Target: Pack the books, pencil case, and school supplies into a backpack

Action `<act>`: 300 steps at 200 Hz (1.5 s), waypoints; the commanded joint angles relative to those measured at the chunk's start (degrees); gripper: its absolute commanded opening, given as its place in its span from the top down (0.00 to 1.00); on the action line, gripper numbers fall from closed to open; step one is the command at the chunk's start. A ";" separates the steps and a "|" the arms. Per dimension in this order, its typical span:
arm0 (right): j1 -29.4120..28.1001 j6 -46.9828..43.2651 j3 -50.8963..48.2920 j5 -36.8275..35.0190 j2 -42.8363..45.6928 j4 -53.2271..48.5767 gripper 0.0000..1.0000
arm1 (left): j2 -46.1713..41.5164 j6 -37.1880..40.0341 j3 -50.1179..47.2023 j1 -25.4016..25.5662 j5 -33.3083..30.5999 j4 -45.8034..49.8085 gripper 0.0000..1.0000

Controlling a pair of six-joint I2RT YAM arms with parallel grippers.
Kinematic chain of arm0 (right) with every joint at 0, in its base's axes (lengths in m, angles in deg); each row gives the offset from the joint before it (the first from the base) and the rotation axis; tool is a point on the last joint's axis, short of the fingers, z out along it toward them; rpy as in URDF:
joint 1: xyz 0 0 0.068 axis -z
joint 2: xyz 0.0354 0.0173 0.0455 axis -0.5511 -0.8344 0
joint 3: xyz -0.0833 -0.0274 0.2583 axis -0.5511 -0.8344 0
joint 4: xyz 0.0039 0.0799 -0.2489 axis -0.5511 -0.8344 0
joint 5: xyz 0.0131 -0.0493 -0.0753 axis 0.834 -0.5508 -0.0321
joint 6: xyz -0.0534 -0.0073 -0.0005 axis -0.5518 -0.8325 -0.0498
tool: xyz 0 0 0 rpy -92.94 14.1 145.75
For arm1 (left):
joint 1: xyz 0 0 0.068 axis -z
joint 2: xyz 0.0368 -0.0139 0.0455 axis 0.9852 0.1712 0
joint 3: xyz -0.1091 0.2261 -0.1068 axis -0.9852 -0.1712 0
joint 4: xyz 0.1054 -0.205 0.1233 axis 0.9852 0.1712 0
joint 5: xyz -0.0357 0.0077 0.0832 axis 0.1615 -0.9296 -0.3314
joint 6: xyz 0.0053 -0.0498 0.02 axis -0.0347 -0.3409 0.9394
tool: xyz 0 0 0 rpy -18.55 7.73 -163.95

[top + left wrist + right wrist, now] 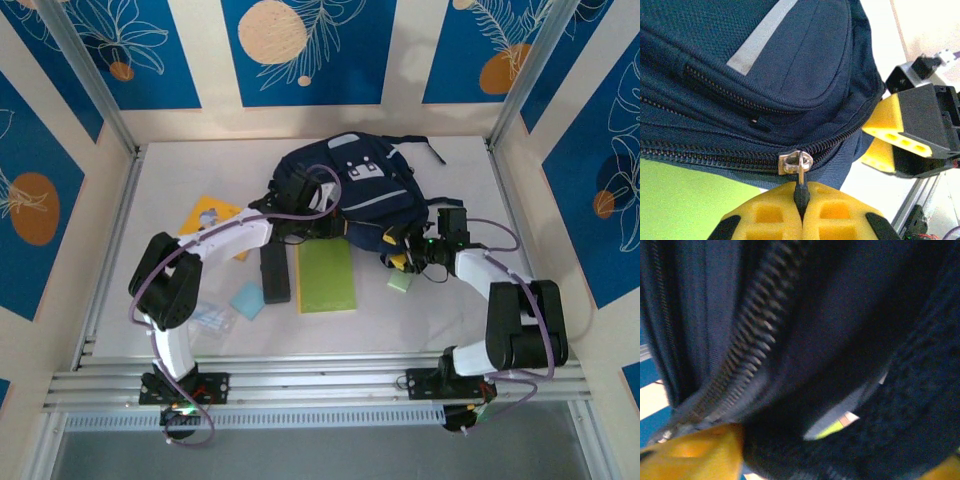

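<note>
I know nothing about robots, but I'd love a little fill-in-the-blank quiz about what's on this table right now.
1. The left gripper is shut on the metal pull of the backpack's ____.
2. The lime-green book lies on the ____, outside the backpack.
3. The pencil case next to that book is ____ in colour.

Missing words: zipper; table; black.
</note>
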 commanded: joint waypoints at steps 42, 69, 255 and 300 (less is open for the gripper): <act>1.97 1.93 -2.25 -6.87 0.43 8.05 1.00 | -3.97 4.90 -3.19 -2.39 -3.04 -0.15 1.00; 3.52 0.09 -2.17 -8.22 4.05 4.11 1.00 | -3.61 11.92 -4.24 -7.19 -12.04 6.30 1.00; 0.87 -8.92 0.07 -11.54 10.57 -8.35 0.44 | 27.72 7.79 32.57 -7.93 -9.45 9.59 0.50; -7.13 -19.63 6.53 -13.53 11.71 -22.35 0.30 | 18.33 10.25 21.54 -8.70 -12.88 9.91 0.27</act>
